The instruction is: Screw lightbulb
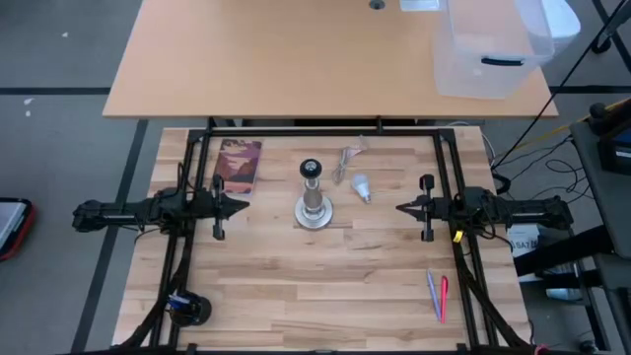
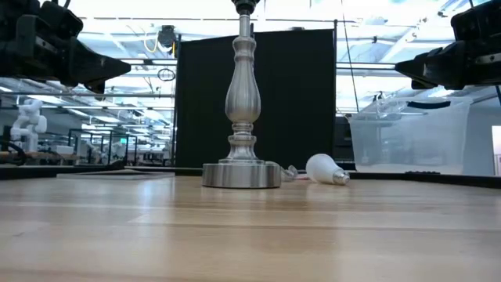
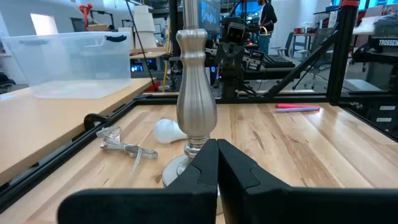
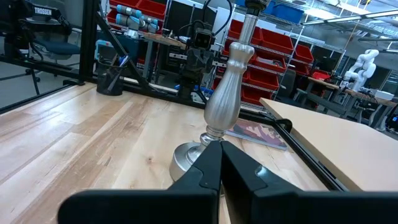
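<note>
The white lightbulb (image 1: 361, 185) lies on its side on the table, right of and a little beyond the silver lamp stand (image 1: 314, 202); it also shows in the low view (image 2: 325, 168) and left wrist view (image 3: 169, 130). The stand rests upright on its round base (image 2: 241, 174), its dark socket (image 1: 312, 168) on top. My left gripper (image 1: 242, 208) hovers shut and empty left of the stand. My right gripper (image 1: 402, 208) hovers shut and empty right of the stand, on the near side of the bulb.
A booklet (image 1: 238, 166) lies at the far left. A coiled clear cord (image 1: 350, 156) lies beyond the bulb. Two pens (image 1: 437, 296) lie at the near right, a dark cup (image 1: 187, 309) at the near left. A clear plastic bin (image 1: 493, 44) stands on the table behind.
</note>
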